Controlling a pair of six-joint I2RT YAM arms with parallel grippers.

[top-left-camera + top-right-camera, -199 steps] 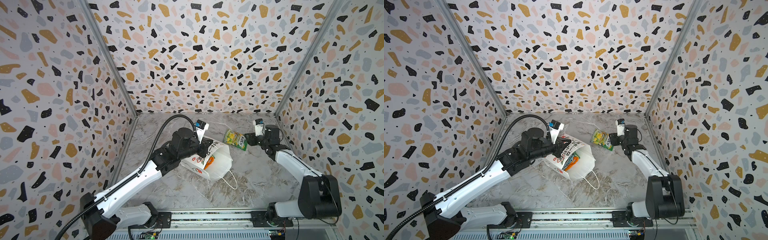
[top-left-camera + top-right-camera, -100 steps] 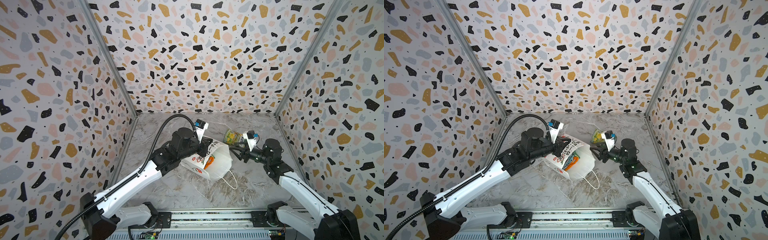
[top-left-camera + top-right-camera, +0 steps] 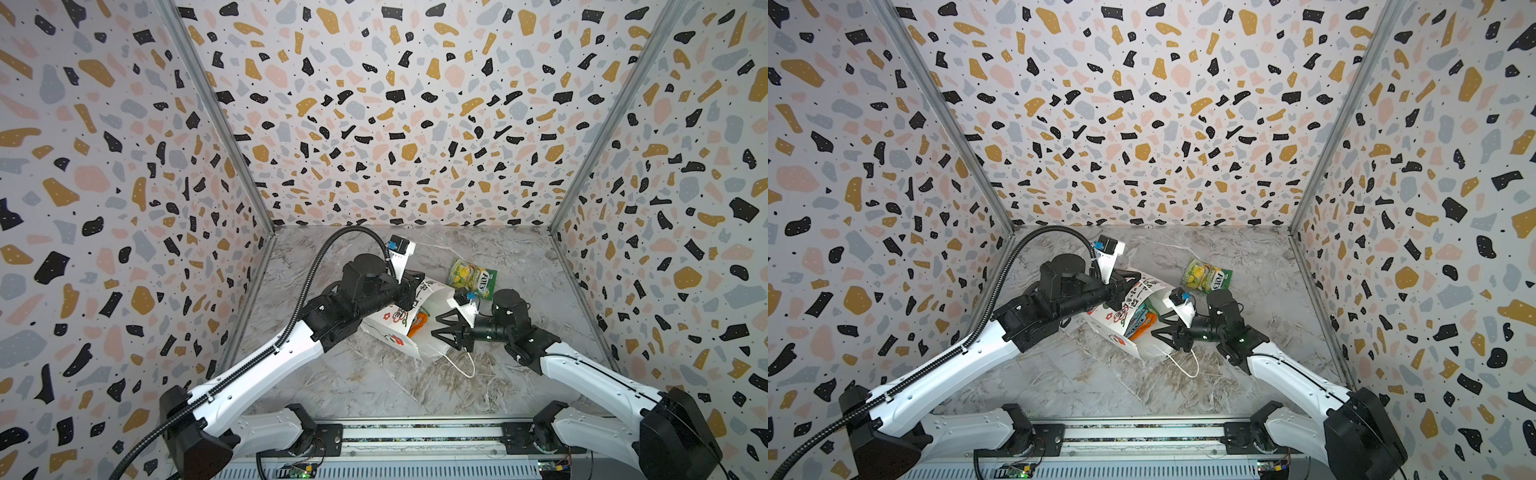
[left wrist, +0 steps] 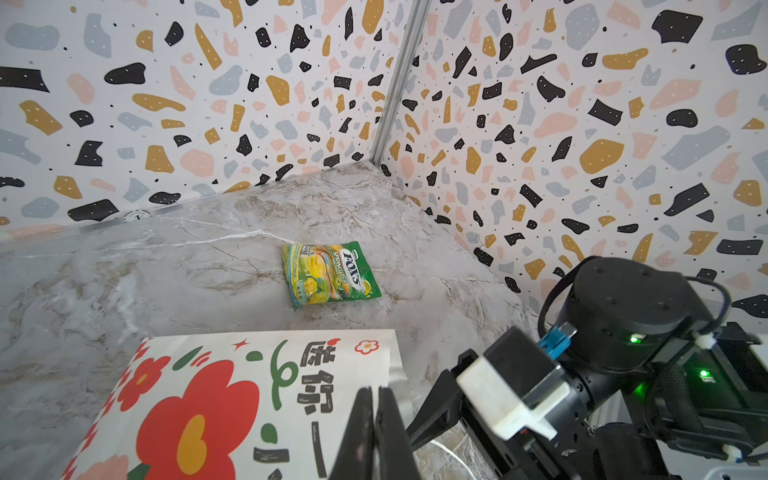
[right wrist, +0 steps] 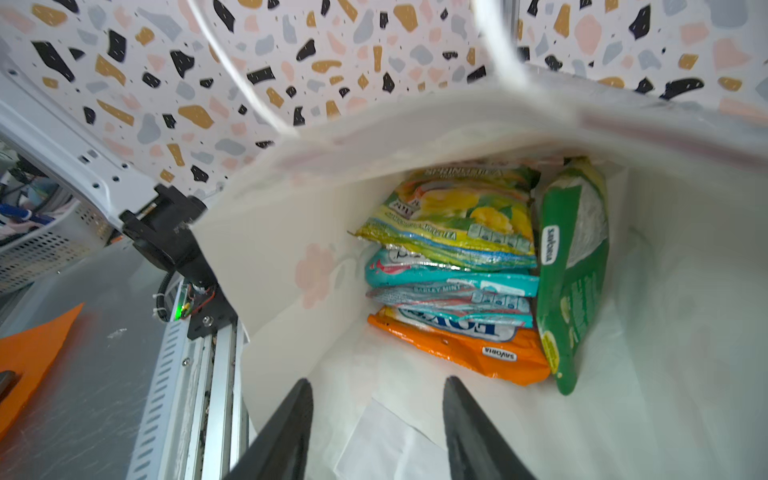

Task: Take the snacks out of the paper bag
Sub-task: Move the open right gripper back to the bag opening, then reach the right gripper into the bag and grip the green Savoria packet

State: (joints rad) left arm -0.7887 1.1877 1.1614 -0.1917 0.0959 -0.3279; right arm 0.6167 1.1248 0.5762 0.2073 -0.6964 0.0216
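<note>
Right wrist view is giving me a straight look down the paper bag (image 5: pixel 291 232), which is lying on its side on the bench (image 3: pixel 374 386) with its mouth facing my right arm. Five of the snacks (image 5: pixel 449 282) are sitting deep at the closed end. Four are in a flat pile with the orange packet (image 5: pixel 457 353) at one end of it, and a green packet (image 5: pixel 573 270) is standing on edge just beside the pile. One more, the loose packet (image 4: pixel 330 276), is already lying out on the bench just past the bag, toward the back wall.

My left claw (image 4: pixel 376 428) is clenched, and it's looking like it's pinching the bag's upper rim to prop the mouth open. My right claw (image 5: pixel 380 424) is hanging at the mouth, spread about halfway, with nothing in it.

So I'm reckoning I'm on the reach-in for the next packet. I'm planning on going in along the middle of the opening, not scraping the paper, and aiming for a packet edge I can straddle. That's probably the green one on edge, since it's presenting a thin side. These wrappers are looking glossy, so I'm planning a deep bite, not a tip pinch. I'm also watching the cord handle (image 3: pixel 473 370) lying on the bench below the claw, since it could be snagging on the way out.
</note>
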